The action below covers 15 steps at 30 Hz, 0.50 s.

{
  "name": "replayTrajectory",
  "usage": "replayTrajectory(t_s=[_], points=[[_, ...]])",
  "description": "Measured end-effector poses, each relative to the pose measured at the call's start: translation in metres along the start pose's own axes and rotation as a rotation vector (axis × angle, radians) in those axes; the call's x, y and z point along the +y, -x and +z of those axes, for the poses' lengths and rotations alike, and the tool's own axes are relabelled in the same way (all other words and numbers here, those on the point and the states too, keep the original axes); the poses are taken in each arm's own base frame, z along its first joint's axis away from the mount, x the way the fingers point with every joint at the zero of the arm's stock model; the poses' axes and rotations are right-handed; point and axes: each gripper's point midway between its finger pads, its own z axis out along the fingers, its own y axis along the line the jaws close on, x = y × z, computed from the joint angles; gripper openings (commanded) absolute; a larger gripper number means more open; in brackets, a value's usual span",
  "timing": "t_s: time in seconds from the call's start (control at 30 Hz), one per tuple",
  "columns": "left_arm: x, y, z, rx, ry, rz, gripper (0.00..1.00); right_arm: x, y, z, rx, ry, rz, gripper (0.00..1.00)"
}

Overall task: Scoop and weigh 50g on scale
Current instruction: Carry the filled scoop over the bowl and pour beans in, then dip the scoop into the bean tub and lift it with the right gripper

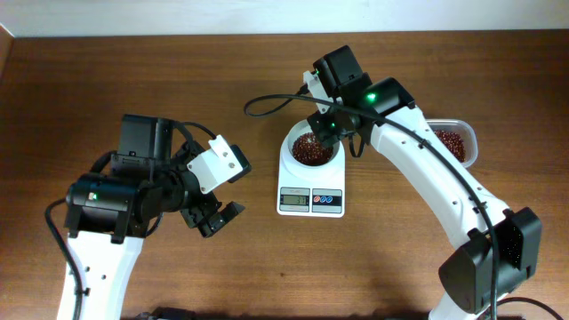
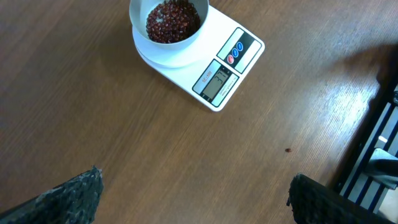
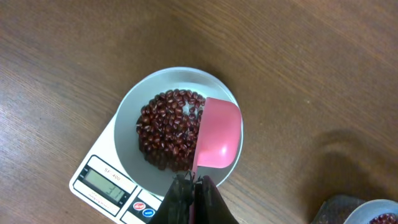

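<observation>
Two arms reach over a brown wooden surface (image 1: 178, 80). The right jaws are pinched fully shut on the handle of a pink measuring spoon (image 3: 217, 134). The spoon's scoop looks empty and hangs tilted over the right side of the white bowl (image 3: 127, 118); you cannot tell whether it touches the rim. The red-brown beans (image 3: 165, 134) lie heaped inside that bowl, which sits on the white digital scale (image 1: 311, 201) near the middle of the surface.

The left jaws stand wide apart, holding nothing, above bare wood well left of the scale. You have open room in front of the scale and to its left.

To the right, beyond the right arm, sits a clear plastic tub (image 1: 469, 142) holding more beans. One stray bean (image 2: 287, 150) lies on the wood near the scale. A black cable (image 1: 267, 102) loops behind it.
</observation>
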Motion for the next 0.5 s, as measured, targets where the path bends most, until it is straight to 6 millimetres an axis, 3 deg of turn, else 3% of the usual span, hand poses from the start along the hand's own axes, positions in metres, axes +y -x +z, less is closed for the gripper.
replayTrajectory(t_s=[0.07,0.1,0.13,0.17,0.23,0.3,0.37,0.4,0.43,0.5], points=[[0.0,0.0,0.0,0.0,0.0,0.0,0.99,0.002,0.003,-0.007,-0.004,0.024,0.057,0.04],[0.0,0.0,0.0,0.0,0.0,0.0,0.99,-0.003,-0.001,-0.021,0.022,0.05,0.099,0.04],[0.0,0.0,0.0,-0.002,0.001,0.001,0.99,-0.034,0.007,-0.051,-0.025,0.034,0.179,0.04],[0.0,0.0,0.0,-0.001,0.001,0.001,0.99,-0.061,-0.005,-0.076,-0.004,0.008,0.251,0.04],[0.0,0.0,0.0,-0.001,0.001,0.001,0.99,-0.108,-0.04,-0.103,0.066,-0.089,0.366,0.04],[0.0,0.0,0.0,-0.002,0.001,0.001,0.99,-0.173,-0.085,-0.116,0.157,-0.24,0.51,0.04],[0.0,0.0,0.0,-0.002,0.001,0.001,0.99,-0.206,-0.106,-0.113,0.195,-0.293,0.588,0.04],[0.0,0.0,0.0,-0.002,0.001,0.001,0.99,-0.221,-0.12,-0.099,0.237,-0.302,0.626,0.04],[0.0,0.0,0.0,-0.001,0.001,0.001,0.99,-0.232,-0.135,-0.074,0.293,-0.298,0.654,0.04],[0.0,0.0,0.0,-0.002,0.001,0.001,0.99,-0.24,-0.148,-0.022,0.336,-0.281,0.661,0.04]])
